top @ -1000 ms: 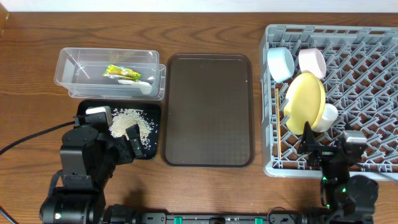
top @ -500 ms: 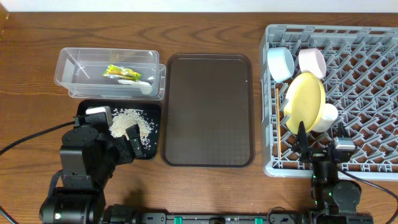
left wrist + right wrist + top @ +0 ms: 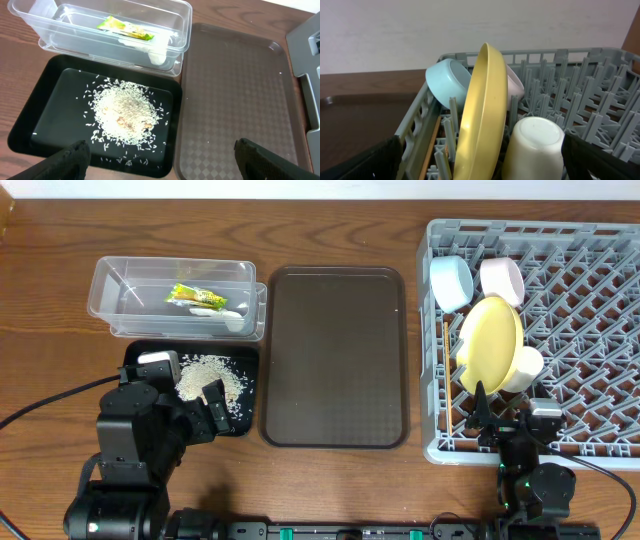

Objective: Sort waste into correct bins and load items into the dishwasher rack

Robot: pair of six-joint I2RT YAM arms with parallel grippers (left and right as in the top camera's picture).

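The grey dishwasher rack (image 3: pixel 580 310) holds the yellow plate (image 3: pixel 490 340) on edge, the light blue bowl (image 3: pixel 452 283), the white bowl (image 3: pixel 502 279) and the white cup (image 3: pixel 524 367). A thin wooden strip, likely the chopsticks (image 3: pixel 433 144), lies along the rack's left wall. The green-and-yellow wrapper (image 3: pixel 195 296) lies in the clear tub (image 3: pixel 110 285). The rice (image 3: pixel 208 377) lies in the black tray (image 3: pixel 135 352). My left gripper (image 3: pixel 165 165) is open and empty over the black tray's front right corner. My right gripper (image 3: pixel 487 167) is open and empty at the rack's front edge, facing the plate (image 3: pixel 482 115) and cup (image 3: pixel 532 145).
The large brown serving tray (image 3: pixel 335 358) lies bare between the bins and the rack. A white plastic piece (image 3: pixel 232 315) lies in the clear tub beside the wrapper. The tub overlaps the black tray's far edge. Bare wooden table lies at the left.
My right arm has shifted left along the rack's front edge and drawn back a little. My left arm and all the objects have not moved.
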